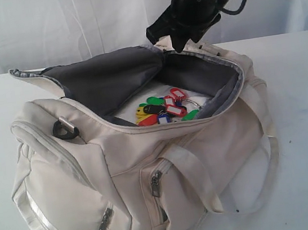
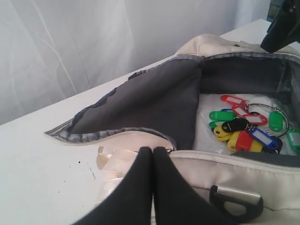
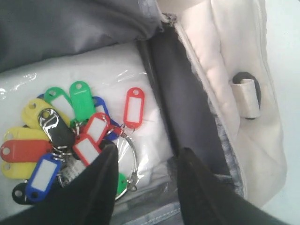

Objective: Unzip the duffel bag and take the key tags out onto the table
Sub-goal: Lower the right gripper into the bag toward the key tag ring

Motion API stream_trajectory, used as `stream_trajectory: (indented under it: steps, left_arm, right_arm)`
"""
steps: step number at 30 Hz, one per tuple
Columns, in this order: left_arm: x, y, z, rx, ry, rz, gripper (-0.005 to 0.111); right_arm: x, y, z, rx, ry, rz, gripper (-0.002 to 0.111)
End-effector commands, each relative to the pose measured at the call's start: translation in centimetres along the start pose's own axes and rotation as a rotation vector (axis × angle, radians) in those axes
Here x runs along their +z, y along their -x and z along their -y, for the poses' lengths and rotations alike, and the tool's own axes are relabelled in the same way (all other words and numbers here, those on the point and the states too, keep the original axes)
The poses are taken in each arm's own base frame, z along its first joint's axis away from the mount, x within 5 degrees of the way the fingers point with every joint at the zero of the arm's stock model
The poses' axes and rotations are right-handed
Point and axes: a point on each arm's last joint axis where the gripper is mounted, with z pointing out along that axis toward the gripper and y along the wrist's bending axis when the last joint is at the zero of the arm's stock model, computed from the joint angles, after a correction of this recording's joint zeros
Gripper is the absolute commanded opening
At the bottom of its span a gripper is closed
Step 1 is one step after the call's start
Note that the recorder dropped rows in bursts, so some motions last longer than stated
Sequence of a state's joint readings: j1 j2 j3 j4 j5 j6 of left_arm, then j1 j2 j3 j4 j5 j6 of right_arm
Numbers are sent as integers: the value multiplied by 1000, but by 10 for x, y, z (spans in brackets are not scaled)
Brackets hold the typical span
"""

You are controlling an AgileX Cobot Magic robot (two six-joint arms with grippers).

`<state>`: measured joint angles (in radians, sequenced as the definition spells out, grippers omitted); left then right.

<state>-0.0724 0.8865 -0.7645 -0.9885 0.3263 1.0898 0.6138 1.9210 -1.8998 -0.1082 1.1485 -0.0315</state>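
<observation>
One cream-beige fabric duffel bag, unzipped, sits on the wide white table. One bunch of coloured plastic key tags lies inside on clear film, toward the bag's right end. It shows at least four red, three green, two yellow, two blue and one black; overlap hides any more. The right gripper is parted and empty over the bunch. The left gripper is closed on nothing at the bag's left end. Risks: pinching film with the tags, grabbing one tag so the bunch slips, snagging the grey lining.

A robot lab setup: a white table, a white curtain backdrop, a black robot arm.
</observation>
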Motion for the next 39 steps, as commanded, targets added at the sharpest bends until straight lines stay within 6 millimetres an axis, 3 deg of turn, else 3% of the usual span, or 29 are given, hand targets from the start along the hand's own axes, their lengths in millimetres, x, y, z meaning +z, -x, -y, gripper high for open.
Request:
stream_trajectory:
  steps: [1,5,8,11,18,22,27,35,39]
  left_arm:
    - [0,1,3,-53,-28,23,0]
    - [0,3,5,-96,-51,42,0]
    - [0,3,6,-106,-62,45,0]
    - [0,3,7,-108,-72,44,0]
    - [0,3,7,-108,-75,43,0]
    - [0,3,7,-113,-75,46,0]
    - [0,5,8,-141,-92,59,0]
    - [0,5,9,-142,-98,59,0]
    - [0,5,9,-142,-100,59,0]
  right_arm:
    - [-4,2,5,135,-9,23,38]
    - [-9,0,24,261,19,-13,35]
    - [-10,4,44,359,134,-1,35]
    - [-5,6,49,400,302,12,35]
    - [30,8,41,345,415,-32,36]
    - [60,4,40,350,416,-92,51]
    - [81,0,38,330,431,-128,67]
    - [116,-6,30,371,454,-206,68]
    - [121,-7,23,350,459,-220,68]
